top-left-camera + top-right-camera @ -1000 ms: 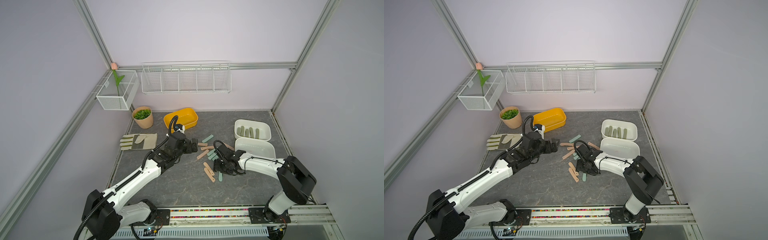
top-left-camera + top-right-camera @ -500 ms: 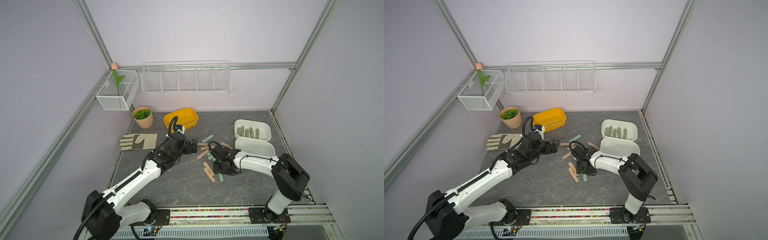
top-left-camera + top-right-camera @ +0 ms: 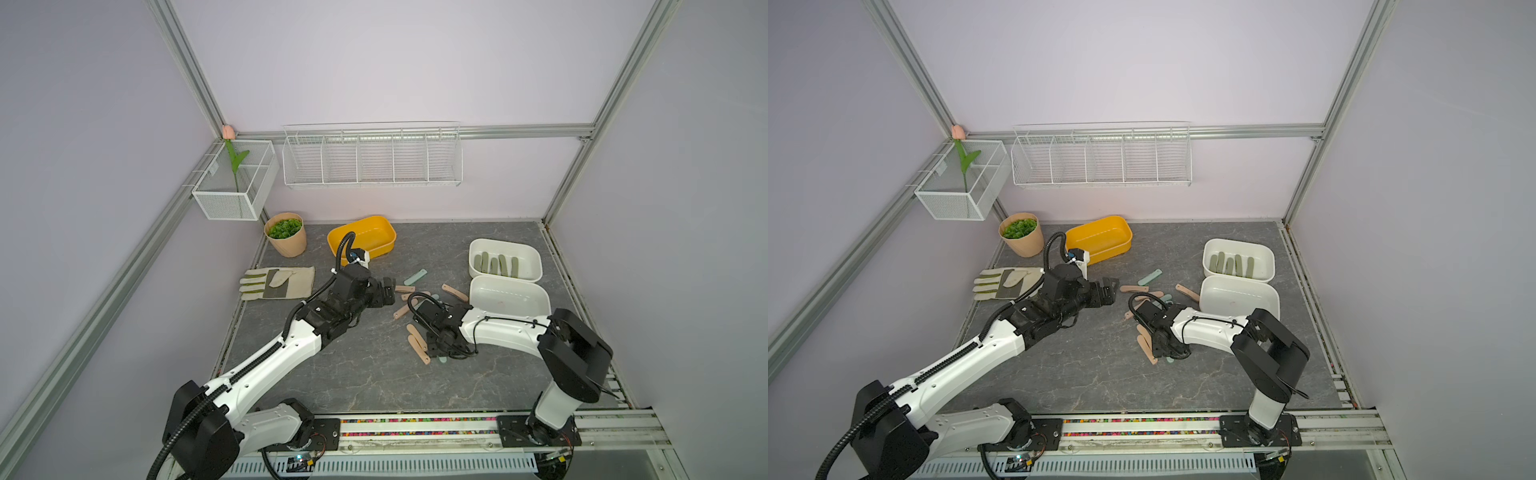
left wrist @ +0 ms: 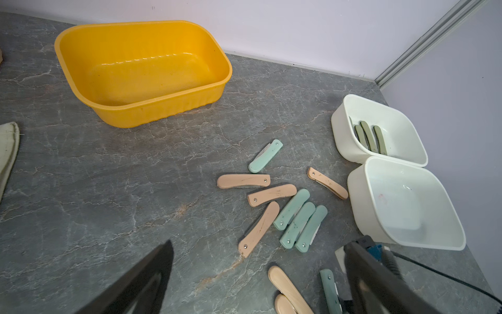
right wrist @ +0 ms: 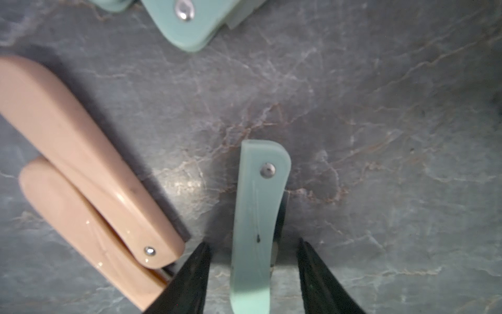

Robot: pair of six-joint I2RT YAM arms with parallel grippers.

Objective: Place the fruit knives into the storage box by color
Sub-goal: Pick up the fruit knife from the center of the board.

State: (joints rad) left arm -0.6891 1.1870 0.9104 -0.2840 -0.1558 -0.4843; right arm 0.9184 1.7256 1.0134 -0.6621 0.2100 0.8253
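Knives lie scattered at the centre of the frame in both top views, on the grey table (image 3: 353,374) between the two arms: peach-pink knives (image 4: 243,180) and mint knives (image 4: 296,220) mixed together. We see the right gripper (image 5: 252,244) low over one mint knife (image 5: 258,214) at the lower edge of the scatter. Its jaws stand apart, one on each side of the handle, with a strip of table showing on both sides, so they are not clamped on it. Two overlapping peach-pink knives (image 5: 89,174) lie just beside it. The left gripper (image 3: 388,291), just left of the scatter, has its jaws spread wide and holds nothing. At centre right of the frame two white storage boxes touch each other. In the farther box (image 3: 534,257) we see several olive green knives (image 3: 496,264) side by side; the nearer box (image 3: 511,297) sits just right of the scatter. A yellow box (image 3: 374,237) stands above the left gripper, and a work glove (image 3: 278,282) lies at centre left.
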